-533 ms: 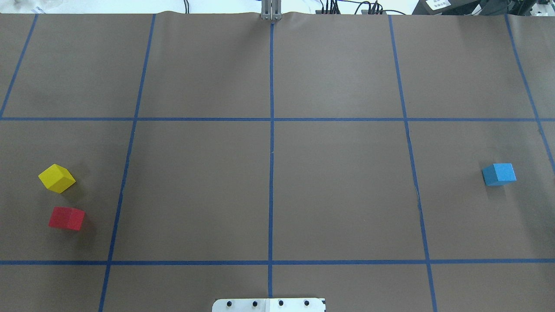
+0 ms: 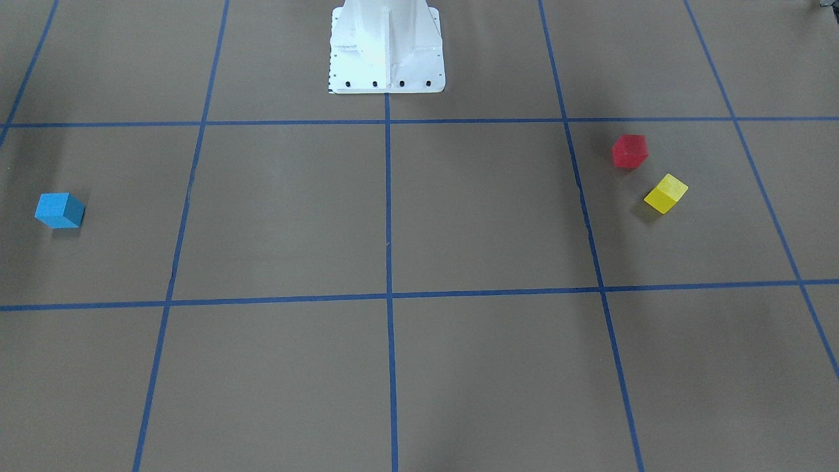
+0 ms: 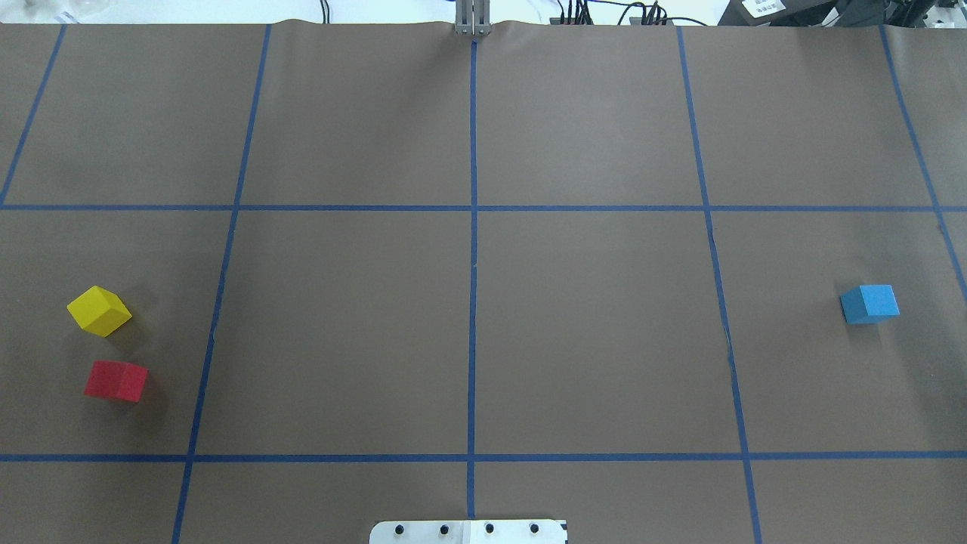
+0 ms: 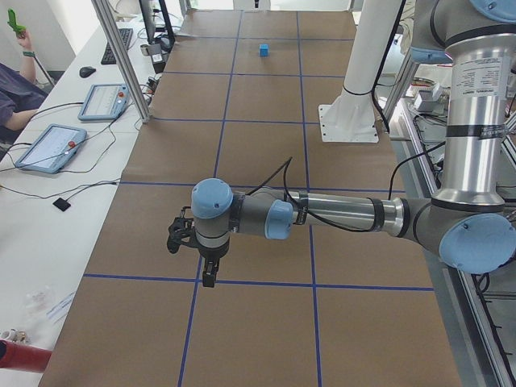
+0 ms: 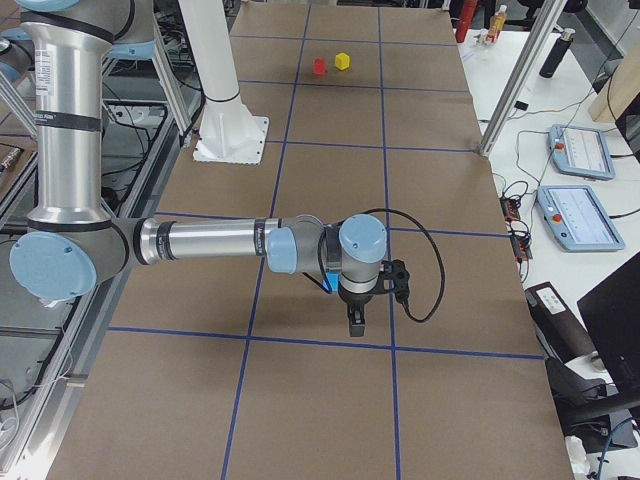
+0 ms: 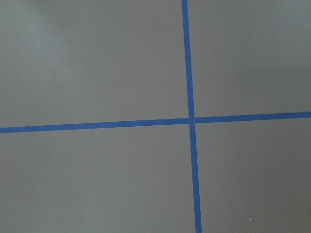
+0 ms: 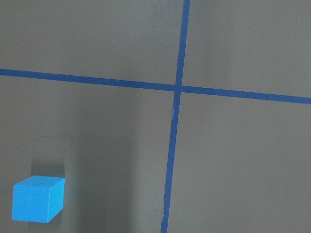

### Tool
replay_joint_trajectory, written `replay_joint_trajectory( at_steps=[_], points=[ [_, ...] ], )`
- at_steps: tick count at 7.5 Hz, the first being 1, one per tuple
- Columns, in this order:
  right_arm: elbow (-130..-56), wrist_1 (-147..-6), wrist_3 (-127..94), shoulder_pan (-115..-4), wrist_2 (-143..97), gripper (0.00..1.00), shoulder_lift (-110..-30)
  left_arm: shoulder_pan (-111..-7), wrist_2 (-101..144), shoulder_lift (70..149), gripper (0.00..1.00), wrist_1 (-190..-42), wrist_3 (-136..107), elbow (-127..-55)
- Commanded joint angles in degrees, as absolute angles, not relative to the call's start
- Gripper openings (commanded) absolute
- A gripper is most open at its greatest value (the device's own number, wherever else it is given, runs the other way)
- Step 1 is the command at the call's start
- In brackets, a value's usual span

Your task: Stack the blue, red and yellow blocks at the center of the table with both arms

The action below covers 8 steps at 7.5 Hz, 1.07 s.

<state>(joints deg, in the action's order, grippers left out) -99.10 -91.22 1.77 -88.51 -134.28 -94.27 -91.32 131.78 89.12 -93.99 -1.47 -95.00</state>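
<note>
The blue block [image 3: 869,304] lies at the table's right side; it also shows in the front-facing view [image 2: 59,210] and low left in the right wrist view [image 7: 38,199]. The yellow block [image 3: 99,310] and the red block [image 3: 115,380] lie close together at the left side, apart from each other. No arm shows in the overhead or front-facing views. My left gripper [image 4: 208,278] shows only in the exterior left view and my right gripper [image 5: 356,325] only in the exterior right view, both pointing down above the table; I cannot tell whether they are open or shut.
Blue tape lines [image 3: 473,249] divide the brown table cover into squares. The white robot base [image 2: 385,46] stands at the table's edge. Teach pendants [image 4: 48,147] and cables lie on side benches beyond the table, where a person [image 4: 12,97] sits.
</note>
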Motion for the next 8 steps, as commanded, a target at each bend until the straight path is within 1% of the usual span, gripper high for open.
replay_joint_trajectory(
  at_steps=[1,2,3,4,6,8],
  points=[
    [-101.8,-91.2,1.8,-88.5,-134.3,0.99,-94.7,-91.3,131.9,89.0,1.0,-93.4,-1.6,-96.8],
    [-102.9,-91.1,1.8,-87.7,-134.1,0.99,-93.5,-91.3,131.9,88.9,1.0,-93.9,-1.6,-97.0],
    [-103.4,-91.8,1.6,-85.5,-134.0,0.99,-90.4,-91.2,131.9,88.7,1.0,-94.0,-1.5,-97.0],
    [-103.3,-92.0,0.8,-85.0,-136.6,0.99,-89.9,-91.2,132.0,88.7,1.0,-94.0,-1.5,-97.0],
    [-100.7,-90.0,-2.2,-83.2,-139.5,0.99,-90.9,-91.3,135.2,88.8,1.0,-94.0,-1.6,-97.2],
    [-100.4,-78.6,-15.9,-74.2,-136.4,0.99,-91.2,-91.0,135.2,88.7,1.0,-97.9,-1.8,-97.6]
  ],
)
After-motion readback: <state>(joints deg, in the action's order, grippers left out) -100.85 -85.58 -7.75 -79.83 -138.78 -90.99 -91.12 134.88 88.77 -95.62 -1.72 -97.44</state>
